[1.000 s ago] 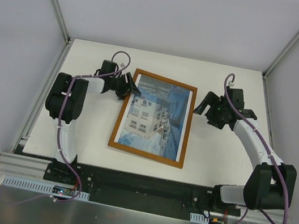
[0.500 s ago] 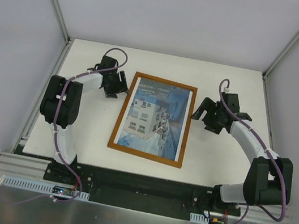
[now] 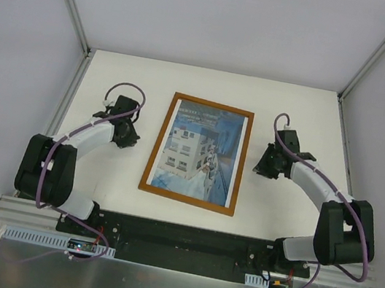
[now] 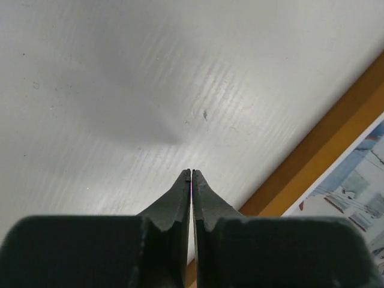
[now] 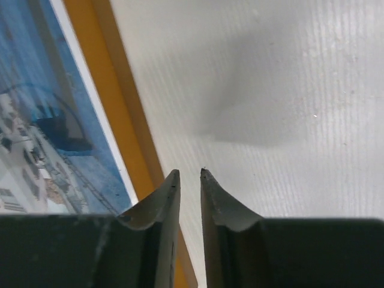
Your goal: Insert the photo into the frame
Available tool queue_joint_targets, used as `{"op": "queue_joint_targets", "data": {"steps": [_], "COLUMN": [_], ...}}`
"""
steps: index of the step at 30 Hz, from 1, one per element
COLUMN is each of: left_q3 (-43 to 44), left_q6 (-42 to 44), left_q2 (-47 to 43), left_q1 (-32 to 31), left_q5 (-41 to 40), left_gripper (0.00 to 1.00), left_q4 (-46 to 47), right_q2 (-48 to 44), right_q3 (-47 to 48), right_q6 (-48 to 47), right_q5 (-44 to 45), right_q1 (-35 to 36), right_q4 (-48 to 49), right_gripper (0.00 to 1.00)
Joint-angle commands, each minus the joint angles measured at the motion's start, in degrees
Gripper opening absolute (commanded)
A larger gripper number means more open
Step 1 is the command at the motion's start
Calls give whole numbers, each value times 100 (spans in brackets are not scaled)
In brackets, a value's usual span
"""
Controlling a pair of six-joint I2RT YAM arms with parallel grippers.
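Observation:
The frame (image 3: pixel 155 145), with a thin orange-brown border, lies flat in the middle of the white table. The photo (image 3: pixel 198 152) of blue buildings and a white building sits inside it, face up. My left gripper (image 3: pixel 129 135) is shut and empty, just left of the frame's left edge; the left wrist view shows its tips (image 4: pixel 191 173) over bare table with the frame's border (image 4: pixel 324 156) and the photo (image 4: pixel 360 186) at the right. My right gripper (image 3: pixel 263 165) sits just right of the frame, jaws slightly apart and empty (image 5: pixel 189 173), with the border (image 5: pixel 114 90) and photo (image 5: pixel 42 108) to their left.
The white table (image 3: pixel 116 72) is walled by grey panels on the left, back and right, with metal rails (image 3: pixel 62 104) along its sides. A black mounting strip (image 3: pixel 184 235) with the arm bases runs along the near edge.
Both grippers have drawn back from the frame's upper corners toward the near side. The left arm swung left and folded lower. The frame and photo have not moved.

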Motion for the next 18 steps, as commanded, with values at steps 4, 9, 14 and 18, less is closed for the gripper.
{"op": "queue_joint_targets", "data": {"steps": [4,9,14,18], "left_q3": [10,546,1214,1812], "left_q6": [-385,-473,-464,-490], "left_q2": [428,991,1562,2212], "left_q1": [-238,-282,-273,-265], "left_q5": [-84,92,127,215], "left_gripper": [0,0,0,0], "left_q4": [-136,-136,-162,-259], "right_q2": [90,-120,-244,-227], "right_q3": [-378,-738,-958,-1160], "right_q6": [283,582,863,1048], "right_q5": [603,718,911,929], "right_q1": [397,792,1223,1408], "right_q4": [1,133,124,212], "right_gripper": [5,1,1,1]}}
